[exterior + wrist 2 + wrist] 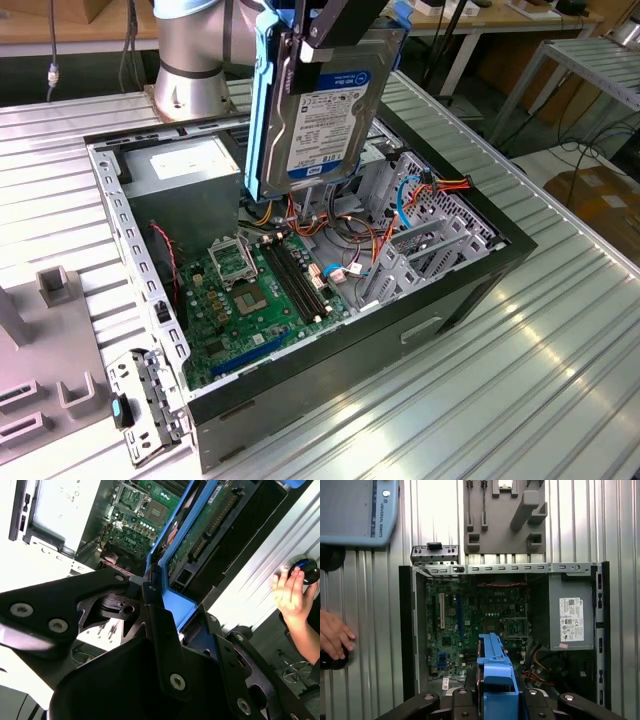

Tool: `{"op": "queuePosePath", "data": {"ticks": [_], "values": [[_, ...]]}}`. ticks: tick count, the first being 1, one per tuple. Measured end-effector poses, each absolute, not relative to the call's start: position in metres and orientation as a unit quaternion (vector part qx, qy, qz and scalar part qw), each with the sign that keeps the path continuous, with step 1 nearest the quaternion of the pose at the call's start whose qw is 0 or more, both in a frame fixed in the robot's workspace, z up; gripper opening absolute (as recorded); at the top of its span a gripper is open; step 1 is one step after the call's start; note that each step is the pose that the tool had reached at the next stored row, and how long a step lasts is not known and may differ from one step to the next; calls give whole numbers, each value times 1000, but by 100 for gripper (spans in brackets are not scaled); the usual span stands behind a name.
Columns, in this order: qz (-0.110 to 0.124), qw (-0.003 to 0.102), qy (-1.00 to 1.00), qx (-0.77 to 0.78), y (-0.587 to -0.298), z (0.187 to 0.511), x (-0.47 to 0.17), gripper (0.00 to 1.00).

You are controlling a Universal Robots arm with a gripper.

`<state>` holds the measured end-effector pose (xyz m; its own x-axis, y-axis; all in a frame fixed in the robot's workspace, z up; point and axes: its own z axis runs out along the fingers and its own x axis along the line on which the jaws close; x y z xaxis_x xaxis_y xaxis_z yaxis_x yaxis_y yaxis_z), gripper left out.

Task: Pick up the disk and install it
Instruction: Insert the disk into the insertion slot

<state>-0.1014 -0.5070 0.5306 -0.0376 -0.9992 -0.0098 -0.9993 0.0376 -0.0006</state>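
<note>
Ribbed silver metal counter (pixel 560 330) runs under everything, and on it lies a black open-sided computer case (pixel 470 275). My gripper (pixel 318 35) is clamped on the disk (pixel 325 110), a flat rectangular silver-grey metal hard drive with a white-and-blue label and bright blue plastic rails along its edges. It hangs upright, just above the far half of the case and clear of everything inside. I judge it stiff and dense for its size, with smooth metal faces that could slip. It looks easily hurt by a knock, and its bare green circuit side shows in the second wrist view, so the railed edges are the sound place to hold it. My black fingers (pixel 160 630), though, sit on its broad flat faces. Inside the case a green motherboard (pixel 255 300) covers the floor toward the near side. A silver power supply box (pixel 185 165) fills the far corner at the exterior view's left. A grey perforated metal drive cage (pixel 420 220), strung with orange and red cables (pixel 440 185), stands at the exterior view's right. Beside the case on the exterior view's left lies a grey fixture plate (pixel 40 370) with raised holders. A person's hand (pixel 290 592) rests on a dark knob on the counter, well apart from the case.
</note>
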Motion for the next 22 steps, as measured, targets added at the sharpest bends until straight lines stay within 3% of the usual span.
{"op": "queuePosePath", "data": {"ticks": [22], "values": [[1, 2, 722, -692, -513, 525, -63, 37]]}}
